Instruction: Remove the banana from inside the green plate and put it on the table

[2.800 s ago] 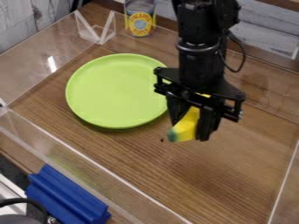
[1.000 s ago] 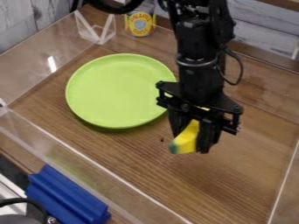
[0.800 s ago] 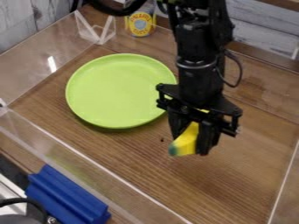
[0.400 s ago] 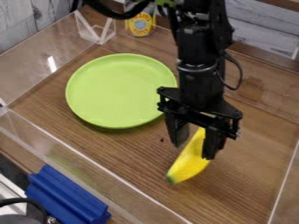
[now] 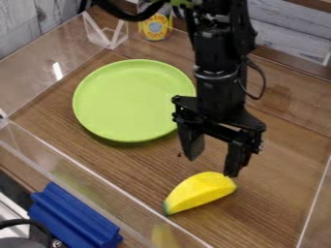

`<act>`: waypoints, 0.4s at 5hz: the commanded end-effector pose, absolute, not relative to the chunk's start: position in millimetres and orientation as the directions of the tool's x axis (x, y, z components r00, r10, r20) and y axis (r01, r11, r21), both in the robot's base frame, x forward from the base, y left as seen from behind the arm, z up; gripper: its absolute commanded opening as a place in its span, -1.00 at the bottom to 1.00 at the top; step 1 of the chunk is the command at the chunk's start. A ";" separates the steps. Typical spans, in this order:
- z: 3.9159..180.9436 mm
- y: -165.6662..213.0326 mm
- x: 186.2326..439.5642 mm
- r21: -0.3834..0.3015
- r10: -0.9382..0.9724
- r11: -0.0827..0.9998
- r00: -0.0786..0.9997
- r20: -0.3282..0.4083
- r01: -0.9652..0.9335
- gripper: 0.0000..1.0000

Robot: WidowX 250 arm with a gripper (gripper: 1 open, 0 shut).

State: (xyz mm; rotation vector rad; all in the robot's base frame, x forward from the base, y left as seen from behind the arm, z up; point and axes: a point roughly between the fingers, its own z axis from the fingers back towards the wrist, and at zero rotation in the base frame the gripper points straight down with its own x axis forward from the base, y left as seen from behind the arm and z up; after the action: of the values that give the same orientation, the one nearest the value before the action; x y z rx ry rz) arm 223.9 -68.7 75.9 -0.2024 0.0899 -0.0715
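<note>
The small yellow banana (image 5: 200, 192) lies flat on the brown wood-grain table (image 5: 285, 174), right of the lime-green plate (image 5: 127, 99). The plate sits bare at the left centre. My black gripper (image 5: 215, 160) hangs just above the banana's upper right end, its two fingers (image 5: 191, 145) spread open with nothing between them. The banana's near end is greenish.
A yellow-labelled can (image 5: 155, 25) stands at the back beyond the plate. Clear acrylic walls (image 5: 39, 145) run along the table's edges. A blue block (image 5: 75, 220) lies outside the front wall at the lower left.
My gripper was shut on the banana a second ago; the fingers have opened, the banana has dropped and now lies flat on the table. The arm has barely moved.
</note>
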 end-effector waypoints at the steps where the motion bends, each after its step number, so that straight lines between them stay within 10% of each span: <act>1: 78.9 -66.3 231.0 -0.203 -0.089 0.976 0.995 -0.045 0.078 1.00; 2: 75.0 -65.0 231.4 -0.198 -0.094 0.977 0.994 -0.047 0.083 1.00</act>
State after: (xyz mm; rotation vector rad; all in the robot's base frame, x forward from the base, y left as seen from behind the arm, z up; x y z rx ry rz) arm 227.5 -67.0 69.0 -0.1964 0.0868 -0.0867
